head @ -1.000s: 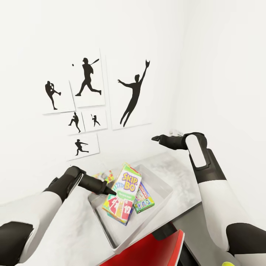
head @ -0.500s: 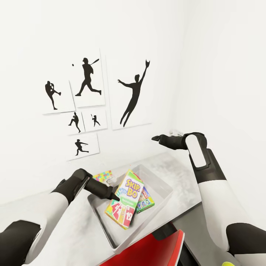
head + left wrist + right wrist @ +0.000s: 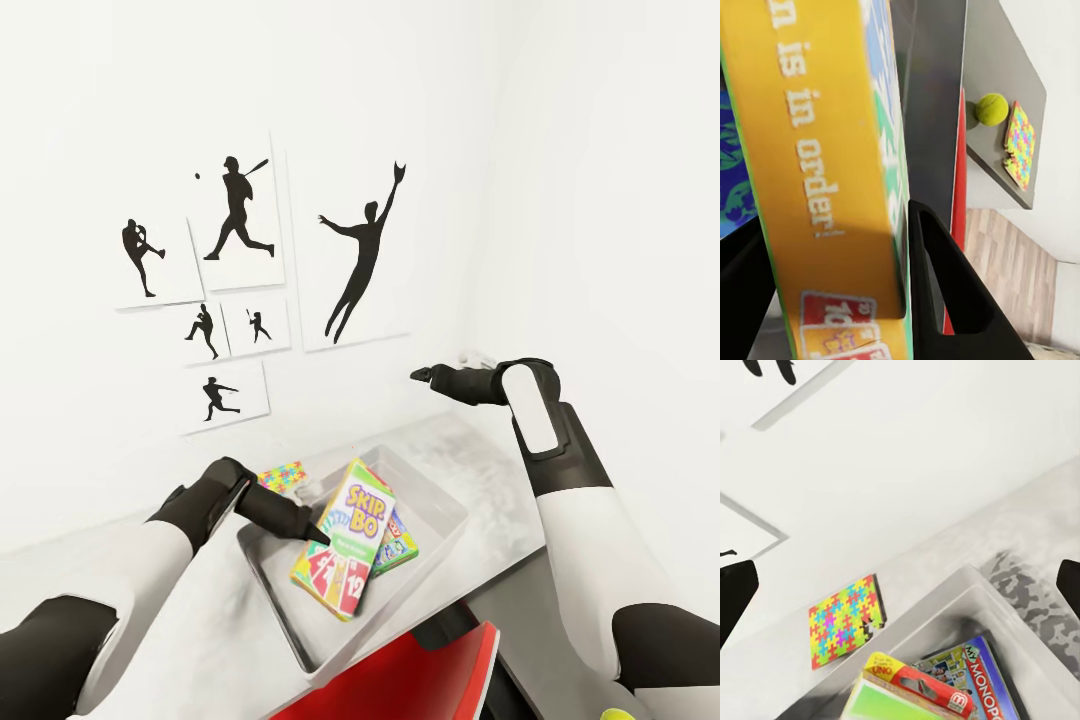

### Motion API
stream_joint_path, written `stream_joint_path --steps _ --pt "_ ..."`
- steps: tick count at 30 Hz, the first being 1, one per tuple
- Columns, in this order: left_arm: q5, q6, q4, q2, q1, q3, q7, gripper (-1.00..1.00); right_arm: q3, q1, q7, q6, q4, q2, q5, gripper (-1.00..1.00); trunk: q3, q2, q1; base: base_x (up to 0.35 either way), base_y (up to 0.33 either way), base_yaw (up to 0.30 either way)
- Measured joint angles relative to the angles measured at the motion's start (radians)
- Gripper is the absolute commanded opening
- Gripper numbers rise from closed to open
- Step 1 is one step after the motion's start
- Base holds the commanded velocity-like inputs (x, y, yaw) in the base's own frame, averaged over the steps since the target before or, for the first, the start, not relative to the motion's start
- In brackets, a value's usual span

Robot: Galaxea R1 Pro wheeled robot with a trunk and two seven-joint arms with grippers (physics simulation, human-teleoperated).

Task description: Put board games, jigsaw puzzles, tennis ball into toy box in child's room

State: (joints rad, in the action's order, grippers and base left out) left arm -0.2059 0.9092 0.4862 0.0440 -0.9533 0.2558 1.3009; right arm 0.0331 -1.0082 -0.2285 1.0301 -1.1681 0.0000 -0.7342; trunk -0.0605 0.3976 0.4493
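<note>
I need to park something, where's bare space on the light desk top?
Free: the light desk top right of the toy box, under the right claw. Crowded: inside the toy box, where the left claw holds the Skip-Bo box.

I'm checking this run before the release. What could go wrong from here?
1. The left hand holds the Skip-Bo box tilted over the toy box; released like this, it may land propped on the Monopoly box instead of flat.
2. A leaning box could crowd out the jigsaw puzzle lying beside the bin.
3. The tennis ball sits near the lower desk's edge; a bump might roll it off.
</note>
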Motion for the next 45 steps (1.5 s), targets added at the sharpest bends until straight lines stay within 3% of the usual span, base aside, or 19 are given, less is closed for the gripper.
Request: stream_joint_path --steps 6,12,26,27,38,45 --pt "-0.029 -0.004 -0.002 -0.006 0.000 0.001 -0.001 -1.00 0.000 0.000 0.000 0.000 -0.001 0.000 0.000 1.00 0.000 0.000 0.000 0.000 0.000 0.000" --pt "-0.037 -0.030 -0.010 -0.022 0.000 0.003 -0.005 -1.00 0.000 0.000 0.000 0.000 -0.002 0.001 0.000 1.00 0.000 0.000 0.000 0.000 0.000 0.000" --pt "-0.036 -0.046 -0.030 -0.026 0.000 0.000 -0.057 -1.00 0.000 0.000 0.000 0.000 -0.002 0.001 0.000 1.00 0.000 0.000 0.000 0.000 0.000 0.000" --pt "-0.036 -0.047 -0.031 -0.026 0.000 -0.001 -0.057 1.00 0.000 0.000 0.000 0.000 -0.002 0.001 0.000 1.00 0.000 0.000 0.000 0.000 0.000 0.000" --pt "-0.036 -0.054 -0.031 -0.027 0.000 0.002 -0.057 1.00 0.000 0.000 0.000 0.000 -0.002 0.001 0.000 1.00 0.000 0.000 0.000 0.000 0.000 0.000" --pt "-0.035 -0.070 -0.030 -0.015 0.000 -0.001 -0.050 1.00 0.000 0.000 0.000 0.000 -0.002 0.001 0.000 1.00 0.000 0.000 0.000 0.000 0.000 0.000"
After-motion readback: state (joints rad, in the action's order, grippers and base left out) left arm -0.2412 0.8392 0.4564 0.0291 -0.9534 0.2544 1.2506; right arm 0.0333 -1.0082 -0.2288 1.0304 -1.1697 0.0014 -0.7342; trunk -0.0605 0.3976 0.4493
